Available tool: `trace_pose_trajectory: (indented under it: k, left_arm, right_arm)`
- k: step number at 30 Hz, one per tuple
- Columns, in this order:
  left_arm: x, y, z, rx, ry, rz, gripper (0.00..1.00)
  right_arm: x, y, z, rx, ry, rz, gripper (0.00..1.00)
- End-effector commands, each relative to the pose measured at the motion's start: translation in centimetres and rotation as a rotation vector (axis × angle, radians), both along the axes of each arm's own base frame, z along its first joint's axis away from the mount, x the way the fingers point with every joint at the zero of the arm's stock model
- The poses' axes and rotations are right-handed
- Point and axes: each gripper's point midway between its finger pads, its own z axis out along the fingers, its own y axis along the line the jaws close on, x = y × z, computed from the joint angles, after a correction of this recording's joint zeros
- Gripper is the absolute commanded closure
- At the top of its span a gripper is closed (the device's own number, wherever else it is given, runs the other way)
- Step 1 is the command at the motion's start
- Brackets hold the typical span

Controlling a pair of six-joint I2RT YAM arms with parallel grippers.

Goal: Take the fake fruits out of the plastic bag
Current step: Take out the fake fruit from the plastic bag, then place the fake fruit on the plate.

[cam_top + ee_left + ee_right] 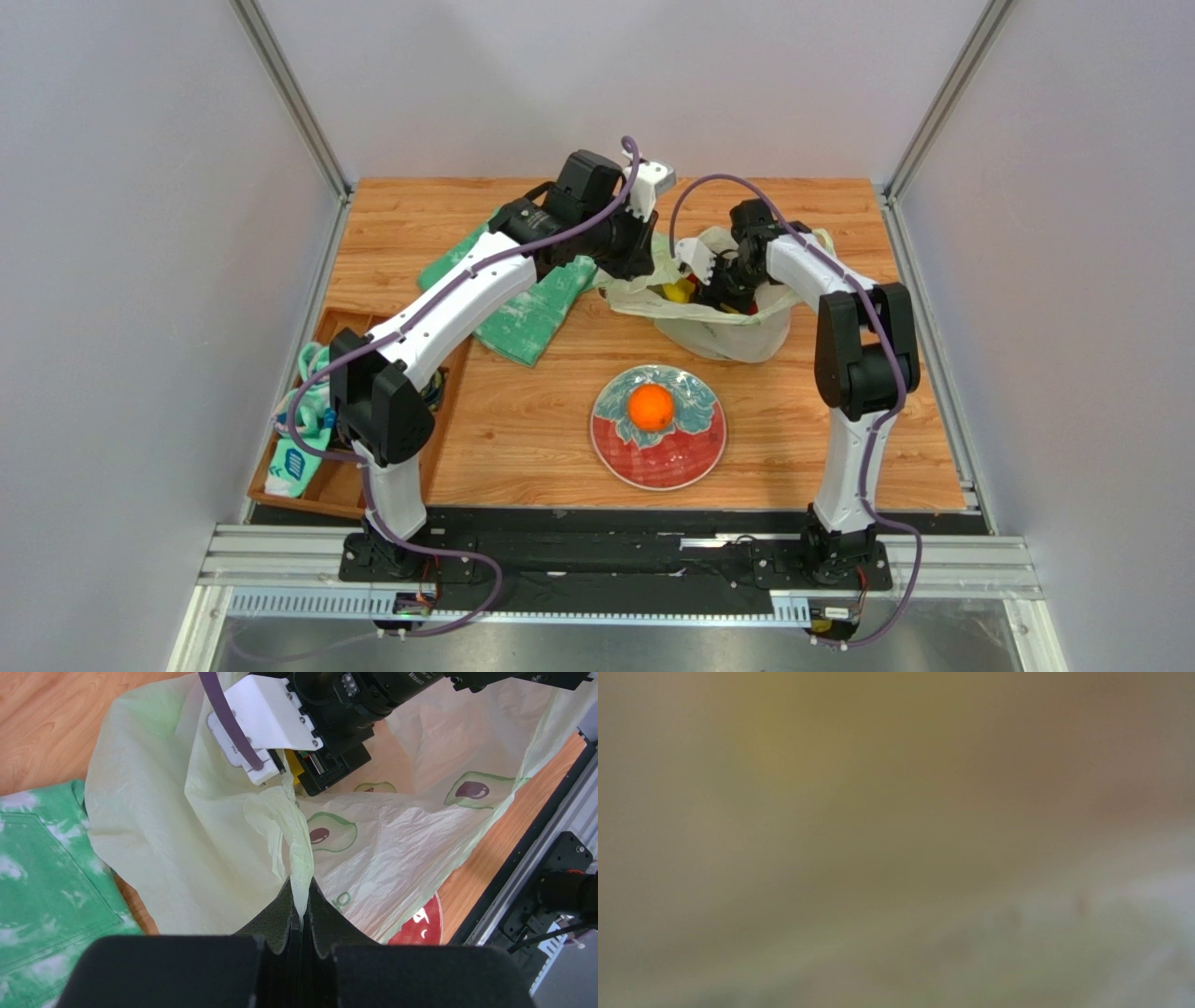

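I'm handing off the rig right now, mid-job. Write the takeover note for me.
Left gripper: jaws shut on the plastic bag handle, pinching it.
Right gripper: down in the bag's mouth. Its jaws are hidden and the wrist view is blurred.
Done: one orange sits on the plate.
Left: the remaining fruits. A yellow fruit shows inside the bag, and bits of red fruit too.

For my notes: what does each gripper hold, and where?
Left gripper pinches the plastic bag by a twisted strip; right gripper, inside the bag, cannot be told.
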Motion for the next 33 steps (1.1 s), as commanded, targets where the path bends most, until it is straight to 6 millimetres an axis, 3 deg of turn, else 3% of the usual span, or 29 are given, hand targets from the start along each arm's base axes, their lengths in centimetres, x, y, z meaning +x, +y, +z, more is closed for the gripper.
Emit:
trace_pose_trajectory:
  k: [1, 4, 6, 8, 9, 11, 12, 16, 20, 26, 27, 29, 31, 33]
  left_arm:
    - [0.3, 0.3, 1.5, -0.004, -0.063, -0.003, 1.0]
    - [0.7, 0.2, 1.7, -0.002, -0.075, 0.0, 1.0]
    - [1.0, 0.0, 2.1, -0.007, -0.086, 0.004, 1.0]
    - [1.4, -0.1, 2.2, -0.006, -0.098, 0.006, 1.0]
    - [1.6, -0.1, 2.2, 0.0, -0.104, 0.015, 1.0]
    - [2.1, -0.3, 2.5, 0.001, -0.12, 0.015, 1.0]
    - [2.4, -0.3, 2.6, 0.002, -0.127, 0.023, 1.0]
    - [3.3, -0.6, 3.2, 0.001, -0.154, 0.035, 1.0]
    - [4.4, -0.6, 4.4, 0.0, -0.203, 0.06, 1.0]
    - [4.7, -0.7, 4.4, 0.003, -0.211, 0.06, 1.0]
    - [4.5, -0.8, 4.5, 0.0, -0.207, 0.053, 1.0]
    - [4.5, -0.7, 4.2, 0.006, -0.202, 0.057, 1.0]
    - [4.4, -0.5, 4.1, 0.01, -0.197, 0.055, 1.0]
    - [4.2, -0.5, 4.4, 0.005, -0.2, 0.051, 1.0]
  right_arm:
    - [1.5, 0.3, 2.6, 0.012, -0.107, -0.005, 0.58]
    - [0.7, 0.6, 5.5, 0.048, -0.137, -0.002, 0.78]
    - [-0.2, 1.1, 8.8, 0.092, -0.182, 0.003, 0.81]
    - [-1.7, 1.2, 10.2, 0.123, -0.181, 0.006, 0.83]
    - [-2.7, 1.6, 12.7, 0.159, -0.22, 0.017, 0.83]
    - [-4.7, 1.7, 13.8, 0.183, -0.199, 0.018, 0.83]
    - [-5.7, 1.8, 15.3, 0.209, -0.216, 0.026, 0.83]
    - [-9.9, 1.7, 17.0, 0.242, -0.16, 0.014, 0.83]
    - [-12.9, 0.8, 18.0, 0.23, -0.169, 0.0, 0.83]
    - [-18.8, 3.1, 22.5, 0.355, -0.175, 0.039, 0.83]
    - [-19.9, 3.6, 22.7, 0.369, -0.154, 0.06, 0.82]
    - [-22.8, 4.4, 21.1, 0.348, -0.05, 0.114, 0.82]
    - [-24.9, 4.0, 17.6, 0.262, 0.054, 0.144, 0.82]
    - [-25.3, 3.3, 15.1, 0.194, 0.118, 0.129, 0.82]
